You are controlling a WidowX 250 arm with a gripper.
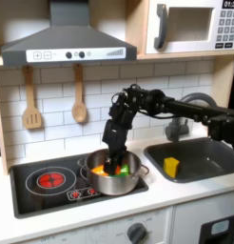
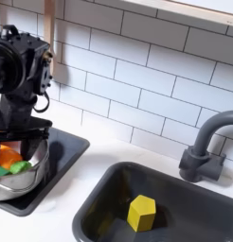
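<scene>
My black gripper points down into a silver pot that stands on the black toy stove. Inside the pot lie an orange piece and a green piece. In the second exterior view the gripper reaches down inside the pot, close over the green piece. Its fingertips are dark against the pot and partly hidden, so I cannot make out whether they hold anything.
A dark sink to the first exterior view's right holds a yellow block, with a grey faucet behind it. Two wooden utensils hang on the tiled wall under a range hood. Red burners mark the stove.
</scene>
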